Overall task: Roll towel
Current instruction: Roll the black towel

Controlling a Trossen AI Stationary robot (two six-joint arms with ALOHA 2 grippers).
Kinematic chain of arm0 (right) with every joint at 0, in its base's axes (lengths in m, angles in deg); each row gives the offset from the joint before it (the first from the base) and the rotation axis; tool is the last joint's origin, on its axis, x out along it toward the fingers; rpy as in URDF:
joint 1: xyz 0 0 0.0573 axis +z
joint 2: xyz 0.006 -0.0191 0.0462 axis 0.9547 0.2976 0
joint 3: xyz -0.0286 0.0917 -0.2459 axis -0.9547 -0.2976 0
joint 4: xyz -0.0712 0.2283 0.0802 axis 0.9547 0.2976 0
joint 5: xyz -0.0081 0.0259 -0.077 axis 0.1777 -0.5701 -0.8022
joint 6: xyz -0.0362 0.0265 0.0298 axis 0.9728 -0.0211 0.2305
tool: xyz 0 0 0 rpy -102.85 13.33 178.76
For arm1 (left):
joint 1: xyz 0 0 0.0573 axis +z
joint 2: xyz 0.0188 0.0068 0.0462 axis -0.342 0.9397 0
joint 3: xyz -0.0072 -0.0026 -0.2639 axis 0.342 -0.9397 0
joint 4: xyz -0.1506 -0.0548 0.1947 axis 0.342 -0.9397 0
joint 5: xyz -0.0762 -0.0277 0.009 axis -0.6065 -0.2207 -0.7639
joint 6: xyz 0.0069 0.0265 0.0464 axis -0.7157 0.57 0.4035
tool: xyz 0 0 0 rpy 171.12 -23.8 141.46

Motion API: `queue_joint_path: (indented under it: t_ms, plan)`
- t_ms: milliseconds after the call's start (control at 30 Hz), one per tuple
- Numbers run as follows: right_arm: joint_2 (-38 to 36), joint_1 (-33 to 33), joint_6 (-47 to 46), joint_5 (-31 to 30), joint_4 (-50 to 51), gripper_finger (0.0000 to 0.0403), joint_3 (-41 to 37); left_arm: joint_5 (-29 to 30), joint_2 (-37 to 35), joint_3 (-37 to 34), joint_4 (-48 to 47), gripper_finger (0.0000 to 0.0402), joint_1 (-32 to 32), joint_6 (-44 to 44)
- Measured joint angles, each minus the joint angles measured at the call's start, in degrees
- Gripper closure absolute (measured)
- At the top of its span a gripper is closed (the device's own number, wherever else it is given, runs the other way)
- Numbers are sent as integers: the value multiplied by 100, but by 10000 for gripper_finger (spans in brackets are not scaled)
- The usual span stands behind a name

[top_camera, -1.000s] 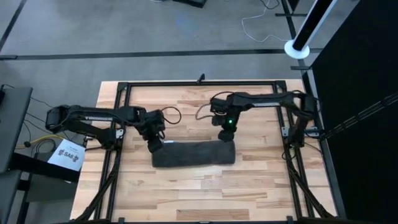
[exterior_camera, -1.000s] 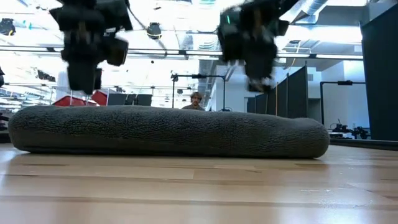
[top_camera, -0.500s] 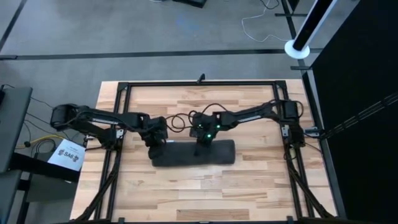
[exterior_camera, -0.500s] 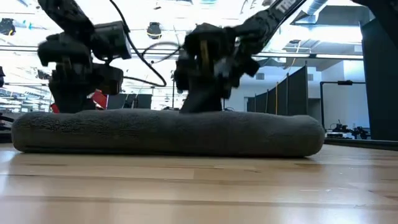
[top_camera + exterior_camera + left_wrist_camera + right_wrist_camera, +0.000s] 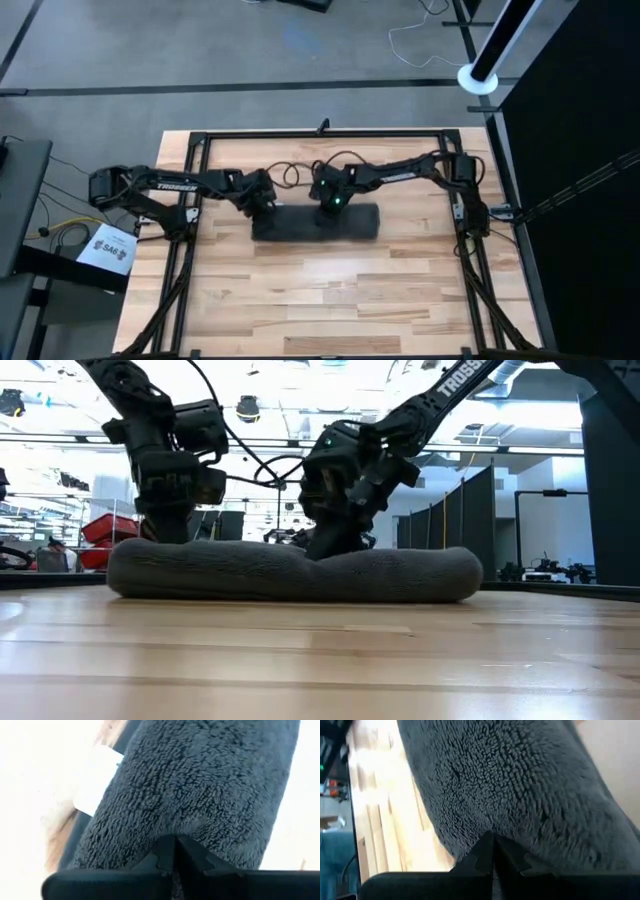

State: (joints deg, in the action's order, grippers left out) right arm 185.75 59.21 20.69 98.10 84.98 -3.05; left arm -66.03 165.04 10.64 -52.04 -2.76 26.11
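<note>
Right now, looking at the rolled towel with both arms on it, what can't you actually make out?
- Far side of the towel: hidden by its own bulk in the low view.
- Left end effector and right end effector: fingers shut; any cloth pinched between them cannot be told.
- White label: overexposed in the left wrist view, no text readable.
- Roll layers: ends too small in the high view.

Towel (image 5: 318,222) lies rolled in a dark log mid-table (image 5: 330,300), and both arms are on it: left gripper (image 5: 262,203) at its left end, right gripper (image 5: 330,203) near its middle.
</note>
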Motion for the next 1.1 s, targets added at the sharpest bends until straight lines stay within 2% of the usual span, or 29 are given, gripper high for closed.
queue_joint_path:
  t_ms: [300,533,833,1100]
  plan:
    - [-413,90,-2,-25,5,403,0,91,-344,540,-689,401,179,228]
    - [-426,44,-44,-491,17,403,-170,84,-572,608,-1006,401,113,177]
    - [-477,-39,-462,-1047,1077,403,-396,142,-898,629,-1537,401,3,50]
    - [-532,96,-1121,-1375,1233,403,-398,180,-1496,632,-1546,401,-7,-196]
